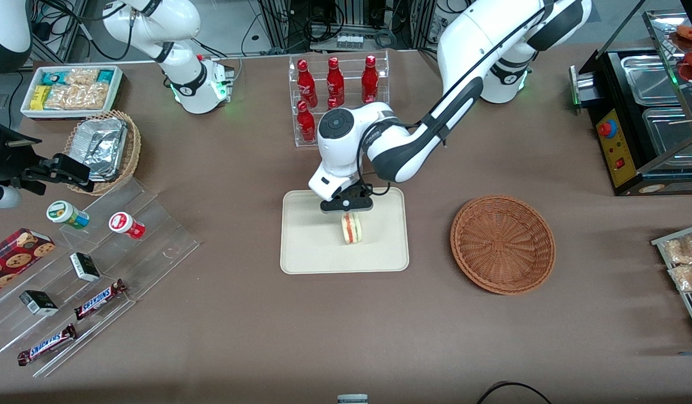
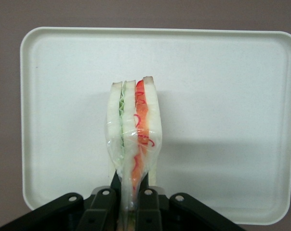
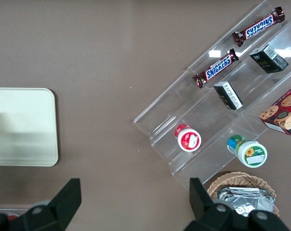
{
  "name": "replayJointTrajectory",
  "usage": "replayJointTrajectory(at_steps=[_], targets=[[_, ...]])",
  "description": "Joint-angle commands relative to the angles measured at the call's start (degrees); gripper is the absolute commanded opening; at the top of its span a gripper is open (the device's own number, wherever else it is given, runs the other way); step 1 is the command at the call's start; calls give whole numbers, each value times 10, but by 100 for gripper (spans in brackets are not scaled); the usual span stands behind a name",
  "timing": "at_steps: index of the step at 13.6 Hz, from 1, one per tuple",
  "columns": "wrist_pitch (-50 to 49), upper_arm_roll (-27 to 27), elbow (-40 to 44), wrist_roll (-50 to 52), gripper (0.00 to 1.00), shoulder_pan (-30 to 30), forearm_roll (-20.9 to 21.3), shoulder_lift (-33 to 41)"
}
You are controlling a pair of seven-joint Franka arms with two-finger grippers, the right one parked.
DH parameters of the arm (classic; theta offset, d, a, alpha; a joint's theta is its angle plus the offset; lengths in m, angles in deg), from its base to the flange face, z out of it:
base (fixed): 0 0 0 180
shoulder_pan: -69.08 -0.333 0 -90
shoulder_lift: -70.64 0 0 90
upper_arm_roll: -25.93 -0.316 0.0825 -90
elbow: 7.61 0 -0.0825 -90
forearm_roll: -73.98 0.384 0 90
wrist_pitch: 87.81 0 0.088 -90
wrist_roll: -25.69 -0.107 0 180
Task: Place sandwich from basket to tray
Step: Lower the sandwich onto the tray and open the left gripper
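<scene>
Gripper sits low over the tray, fingers pinched tight on the sandwich w/ almost no gap between them. Sandwich stands on edge in clear wrap, bread slices upright, orange-red and green filling showing, roughly mid-tray; can't tell if its lower edge touches the tray surface. Basket lies on the table beside the tray, toward the working arm's end, nothing in it.

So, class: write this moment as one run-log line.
end effector: over tray, shut on sandwich | sandwich: held upright | basket: empty | step: release pending
</scene>
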Motion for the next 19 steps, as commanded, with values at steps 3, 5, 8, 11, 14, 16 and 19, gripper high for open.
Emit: replayJointTrajectory(at_steps=[3,5,8,11,14,16,19], targets=[[43,-1,44,5,0,6,27,-55],[44,-1,60,4,0,6,28,-68],[44,-1,60,0,64,6,29,-70],[37,-1,57,-3,99,3,28,-63],[-28,0,56,3,99,-7,18,-20],[-83,-1,56,4,99,-9,-23,40],[-173,5,38,-14,99,-68,-64,138]])
